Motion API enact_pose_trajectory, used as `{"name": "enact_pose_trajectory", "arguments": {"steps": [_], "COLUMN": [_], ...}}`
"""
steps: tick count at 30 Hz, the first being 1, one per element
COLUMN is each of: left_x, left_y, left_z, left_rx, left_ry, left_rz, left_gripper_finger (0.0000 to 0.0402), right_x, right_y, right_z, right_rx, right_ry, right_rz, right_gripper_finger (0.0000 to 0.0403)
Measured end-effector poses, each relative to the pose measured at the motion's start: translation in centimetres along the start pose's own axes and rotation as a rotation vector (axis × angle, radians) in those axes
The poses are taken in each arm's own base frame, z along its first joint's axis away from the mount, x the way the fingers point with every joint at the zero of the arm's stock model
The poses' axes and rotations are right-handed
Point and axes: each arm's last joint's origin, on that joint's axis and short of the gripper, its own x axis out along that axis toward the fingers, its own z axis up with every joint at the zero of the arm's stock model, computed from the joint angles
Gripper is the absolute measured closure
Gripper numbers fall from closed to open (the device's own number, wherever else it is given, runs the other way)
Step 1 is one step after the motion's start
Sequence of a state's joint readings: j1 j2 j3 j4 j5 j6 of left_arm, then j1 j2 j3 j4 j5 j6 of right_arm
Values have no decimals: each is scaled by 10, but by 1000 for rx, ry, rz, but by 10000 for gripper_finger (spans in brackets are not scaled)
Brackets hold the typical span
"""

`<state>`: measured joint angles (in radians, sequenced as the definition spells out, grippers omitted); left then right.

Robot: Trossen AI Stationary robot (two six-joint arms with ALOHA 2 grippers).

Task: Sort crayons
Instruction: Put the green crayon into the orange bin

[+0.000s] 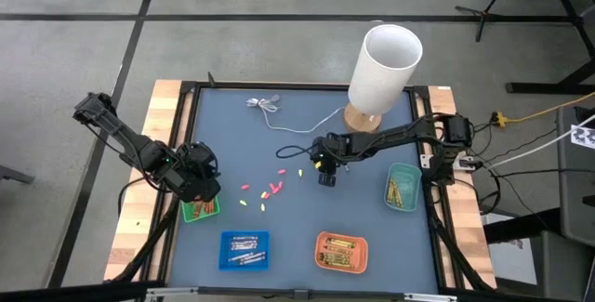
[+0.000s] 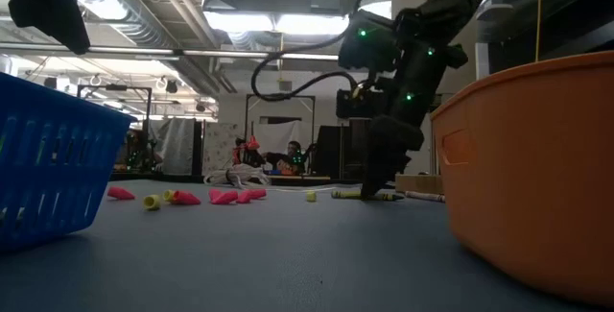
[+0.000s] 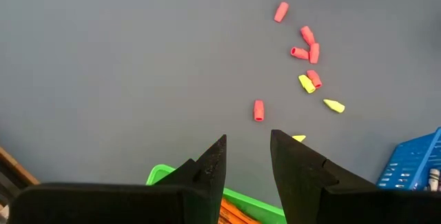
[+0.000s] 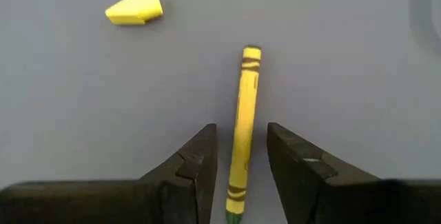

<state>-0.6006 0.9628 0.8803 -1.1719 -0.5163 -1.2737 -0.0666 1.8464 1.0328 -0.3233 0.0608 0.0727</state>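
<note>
Short red, pink and yellow pencil-cap erasers (image 1: 270, 190) lie scattered on the blue-grey table top, left of centre. My right gripper (image 4: 241, 127) is open near the table's middle (image 1: 326, 179), pointing steeply down. Its fingers stand on either side of a long yellow crayon (image 4: 247, 93) that lies flat on the table, with a gap on each side. A yellow eraser (image 4: 134, 8) lies nearby. My left gripper (image 3: 248, 138) hangs open and empty above the green tray (image 3: 162, 176) at the table's left (image 1: 206, 190).
A blue tray (image 1: 244, 249) and an orange tray (image 1: 341, 251) stand near the front edge, and a teal tray (image 1: 402, 186) stands at the right. A tall white cylinder (image 1: 383, 65) on a wooden base stands at the far right. A thin white cable (image 1: 270, 105) lies at the far side.
</note>
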Motion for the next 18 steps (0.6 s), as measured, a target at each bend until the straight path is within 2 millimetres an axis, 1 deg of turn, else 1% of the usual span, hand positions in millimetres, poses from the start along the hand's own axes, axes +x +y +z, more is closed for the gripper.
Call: {"name": "enact_pose_trajectory", "arguments": {"steps": [3, 5, 13, 18], "left_x": [0, 0, 0, 2], "left_y": [0, -1, -1, -3], "left_z": [0, 0, 0, 1], "left_rx": [-2, -7, -11, 2], "left_ry": [-1, -1, -8, -54], "left_rz": [-2, -6, -5, 19], "left_gripper_finger": [303, 303, 303, 303], "right_x": [4, 4, 6, 6], "right_y": [0, 0, 1, 1], "right_z": [-1, -1, 1, 1], "right_rx": [-1, -1, -1, 0], "right_ry": [12, 13, -19, -21], "right_rz": [-1, -1, 6, 4], "right_gripper_finger": [277, 287, 361, 390]}}
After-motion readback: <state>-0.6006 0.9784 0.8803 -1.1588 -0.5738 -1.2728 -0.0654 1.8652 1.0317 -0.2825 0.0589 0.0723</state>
